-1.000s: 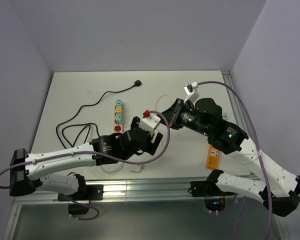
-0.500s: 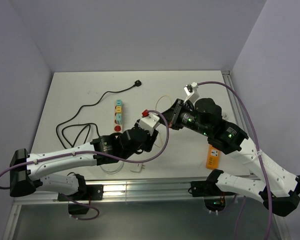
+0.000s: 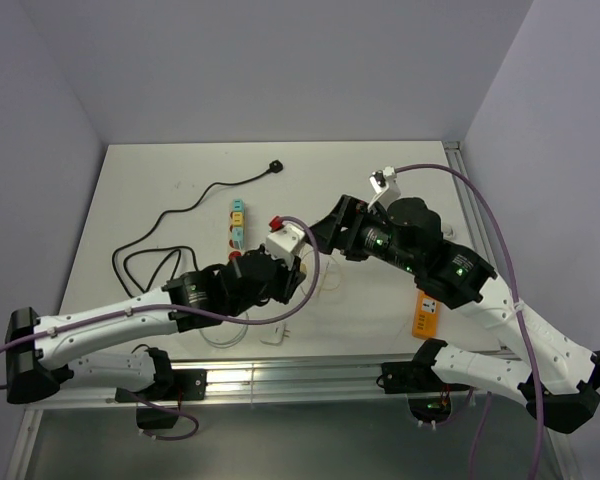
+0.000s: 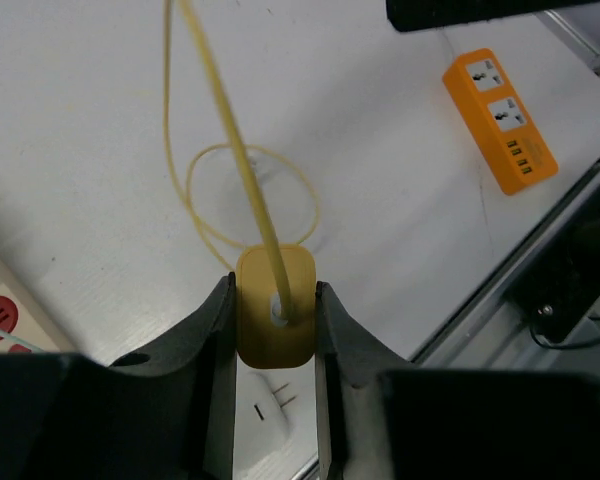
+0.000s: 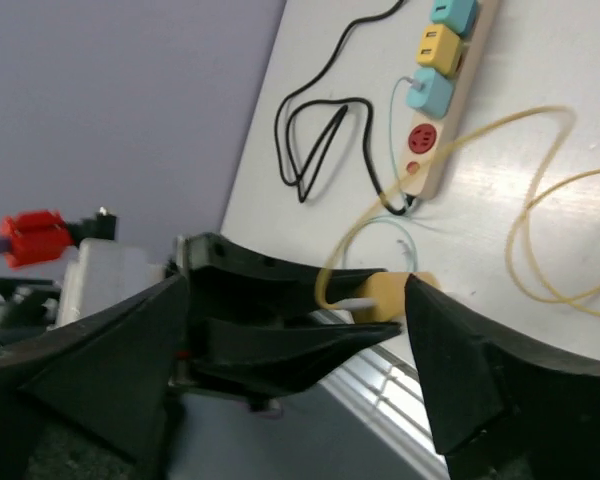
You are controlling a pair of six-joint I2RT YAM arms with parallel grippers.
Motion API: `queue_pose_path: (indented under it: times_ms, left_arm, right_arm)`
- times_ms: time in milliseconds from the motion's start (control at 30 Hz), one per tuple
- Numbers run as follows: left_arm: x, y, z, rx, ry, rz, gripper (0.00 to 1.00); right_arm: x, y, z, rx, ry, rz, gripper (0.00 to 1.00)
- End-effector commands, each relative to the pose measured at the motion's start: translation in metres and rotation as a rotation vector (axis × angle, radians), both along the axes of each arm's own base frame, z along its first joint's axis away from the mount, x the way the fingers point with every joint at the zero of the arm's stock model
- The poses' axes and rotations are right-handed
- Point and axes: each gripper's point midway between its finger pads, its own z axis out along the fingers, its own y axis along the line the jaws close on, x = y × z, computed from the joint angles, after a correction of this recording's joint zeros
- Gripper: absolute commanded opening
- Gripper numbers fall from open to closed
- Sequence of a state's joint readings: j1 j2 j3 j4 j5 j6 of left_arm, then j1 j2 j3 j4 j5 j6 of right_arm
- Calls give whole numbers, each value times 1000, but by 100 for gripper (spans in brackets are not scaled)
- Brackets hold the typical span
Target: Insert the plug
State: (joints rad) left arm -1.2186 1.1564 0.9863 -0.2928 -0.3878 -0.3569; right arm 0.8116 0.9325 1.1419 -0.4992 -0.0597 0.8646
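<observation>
The plug (image 4: 275, 320) is a yellow block with a thin yellow cable (image 4: 220, 130) rising from it. My left gripper (image 4: 273, 290) is shut on it, one finger on each side. In the right wrist view the same plug (image 5: 395, 293) sits at the tip of the left gripper's black fingers (image 5: 280, 310), inside the wide gap of my open right gripper (image 5: 298, 290), which touches nothing. From above, the left gripper (image 3: 298, 272) and right gripper (image 3: 325, 232) meet near the table's middle, just right of the white power strip (image 3: 237, 228) with coloured sockets.
An orange power strip (image 3: 426, 315) lies at the right near edge. A black cable (image 3: 170, 215) loops across the left side of the table. A white adapter (image 4: 270, 410) with bare prongs lies below the left gripper. The yellow cable coils (image 4: 250, 195) on the table.
The right gripper has opened and let go of the plug. The left gripper has shut on it and shifted slightly left with it.
</observation>
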Motion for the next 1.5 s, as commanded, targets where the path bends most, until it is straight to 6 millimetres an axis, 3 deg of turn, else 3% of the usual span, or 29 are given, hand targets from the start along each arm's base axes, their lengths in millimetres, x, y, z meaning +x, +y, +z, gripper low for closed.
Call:
queue_pose_path:
  times_ms: [0, 133, 333, 400, 533, 567, 667, 767, 900, 1200, 1333, 1433, 1467]
  left_arm:
    - [-10, 10, 12, -67, 31, -50, 0]
    - [-14, 35, 32, -150, 36, -47, 0]
    - [-2, 80, 38, -193, 55, 48, 0]
    - [11, 94, 38, -172, 63, 86, 0]
    - [50, 122, 14, -51, 160, 213, 0]
    - [64, 139, 9, -38, 183, 288, 0]
    - [88, 162, 7, -72, 228, 372, 0]
    - [96, 173, 3, -114, 235, 385, 0]
    - [92, 154, -7, -135, 259, 244, 0]
    - [105, 171, -58, -56, 377, 413, 0]
    - [116, 165, -61, -147, 346, 444, 0]
    - [117, 174, -81, -161, 359, 526, 0]
    - [121, 174, -79, -186, 344, 543, 0]
  right_arm:
    - [5, -12, 15, -6, -77, -44, 99]
    - [10, -32, -13, -86, -60, -115, 100]
    - [2, -51, -37, -146, -73, -126, 100]
    - [-1, -54, -46, -157, -65, -123, 100]
    - [-6, -52, -63, -166, -43, -96, 100]
    - [-8, -52, -65, -163, -41, -92, 99]
    - [-11, -54, -83, -183, -11, -89, 99]
    - [-15, -53, -89, -173, 0, -77, 98]
    - [-18, -51, -104, -167, 16, -63, 98]
    - [-22, -55, -122, -190, 44, -60, 98]
    - [-24, -56, -122, -173, 40, -63, 98]
    - [-24, -56, -123, -168, 45, -65, 97]
    - [-28, -53, -125, -164, 57, -44, 97]
